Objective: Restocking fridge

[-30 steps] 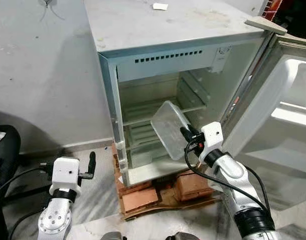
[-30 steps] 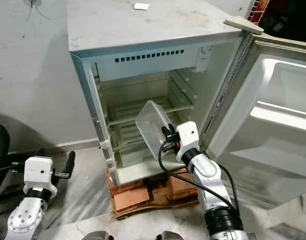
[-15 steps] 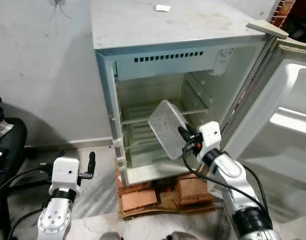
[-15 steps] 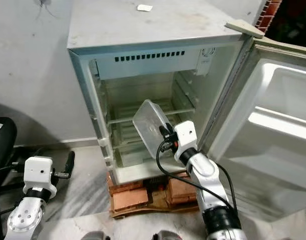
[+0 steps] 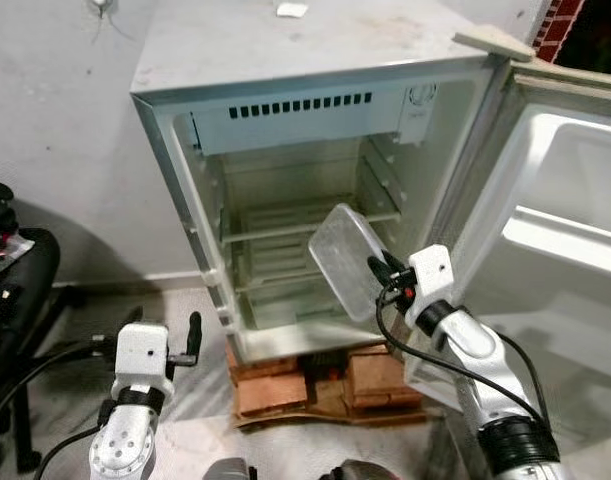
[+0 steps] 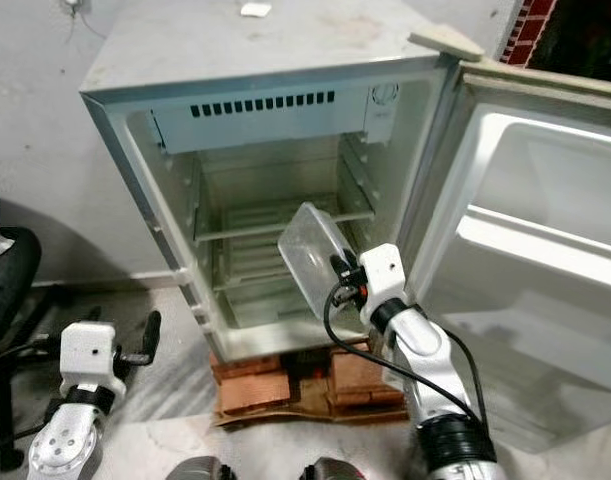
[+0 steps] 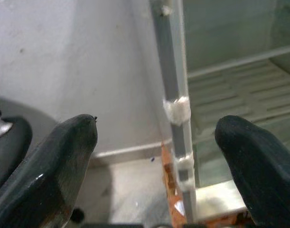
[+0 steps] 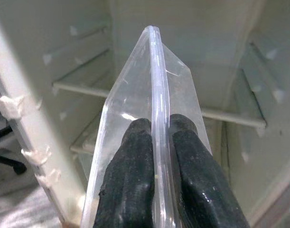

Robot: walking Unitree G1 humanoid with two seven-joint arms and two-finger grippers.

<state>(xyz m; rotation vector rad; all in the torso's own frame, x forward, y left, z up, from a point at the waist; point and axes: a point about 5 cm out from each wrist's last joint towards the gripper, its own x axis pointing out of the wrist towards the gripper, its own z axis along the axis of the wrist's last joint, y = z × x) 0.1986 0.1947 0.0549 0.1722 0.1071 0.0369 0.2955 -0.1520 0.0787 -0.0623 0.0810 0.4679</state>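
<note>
Your right gripper [image 5: 378, 266] has its jaws clamped on one edge of the clear plastic container [image 5: 345, 258], which hangs tilted in front of the open fridge [image 5: 285, 200], level with the middle shelf [image 5: 310, 215] and not yet inside. With so thin a pinch on the rim, a knock against the shelf edge or the door [image 5: 545, 230] could twist it loose. It looks empty, though that's hard to confirm. Your left gripper [image 7: 156, 156] idles low beside the fridge, jaws spread wide.
</note>
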